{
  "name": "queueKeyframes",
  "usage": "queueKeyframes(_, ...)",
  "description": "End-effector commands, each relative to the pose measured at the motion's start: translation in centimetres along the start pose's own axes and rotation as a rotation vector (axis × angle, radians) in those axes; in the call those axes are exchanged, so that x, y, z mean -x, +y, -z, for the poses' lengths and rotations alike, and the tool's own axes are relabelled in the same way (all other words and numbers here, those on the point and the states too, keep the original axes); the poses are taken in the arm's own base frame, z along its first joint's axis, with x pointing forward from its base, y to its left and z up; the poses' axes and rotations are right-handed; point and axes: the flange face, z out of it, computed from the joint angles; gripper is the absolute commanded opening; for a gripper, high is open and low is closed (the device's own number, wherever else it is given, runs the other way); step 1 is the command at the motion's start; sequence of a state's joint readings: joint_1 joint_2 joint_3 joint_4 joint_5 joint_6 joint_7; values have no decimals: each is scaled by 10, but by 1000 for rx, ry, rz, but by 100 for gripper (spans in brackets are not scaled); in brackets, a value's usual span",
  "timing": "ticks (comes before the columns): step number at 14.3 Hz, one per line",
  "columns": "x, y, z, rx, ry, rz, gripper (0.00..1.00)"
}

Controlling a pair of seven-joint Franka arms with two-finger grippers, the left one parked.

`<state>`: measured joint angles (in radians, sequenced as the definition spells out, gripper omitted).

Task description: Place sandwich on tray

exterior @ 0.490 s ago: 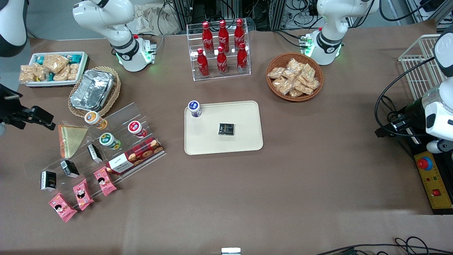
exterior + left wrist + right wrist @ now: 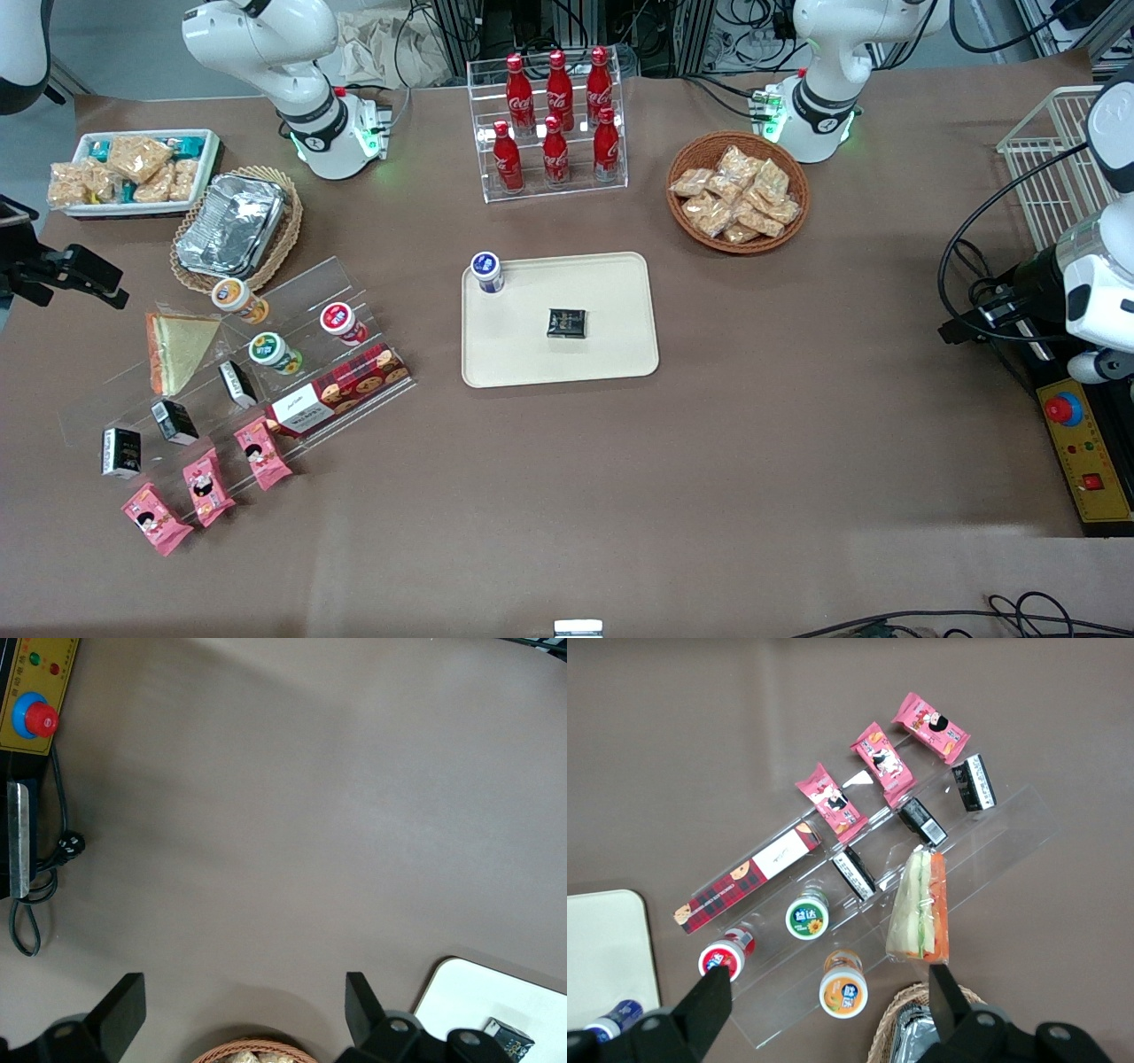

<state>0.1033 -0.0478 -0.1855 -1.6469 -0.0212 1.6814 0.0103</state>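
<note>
Over the working-arm edge of the bench, my pincer (image 2: 84,275) hangs spread wide and holding nothing. Just nearer the front camera and slightly inward from it, the sandwich (image 2: 177,351) stands on edge on the upper step of the clear stepped rack (image 2: 292,292), its long axis running roughly toward that camera, filling edge facing outward. I judge I must come down over it, fingers astride the wedge. Farther along, at the bench's middle, the tray (image 2: 611,301) waits with bare room.
</note>
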Motion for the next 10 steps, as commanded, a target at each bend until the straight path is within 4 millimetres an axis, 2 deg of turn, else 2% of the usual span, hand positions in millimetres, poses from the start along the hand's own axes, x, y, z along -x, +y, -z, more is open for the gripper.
queueKeyframes(1,2,9,-1,-2,-18,-11,99)
queueKeyframes(6,3,35,-17,5,-74,-56,99)
queueKeyframes(10,5,80,-34,9,-89,-135,99)
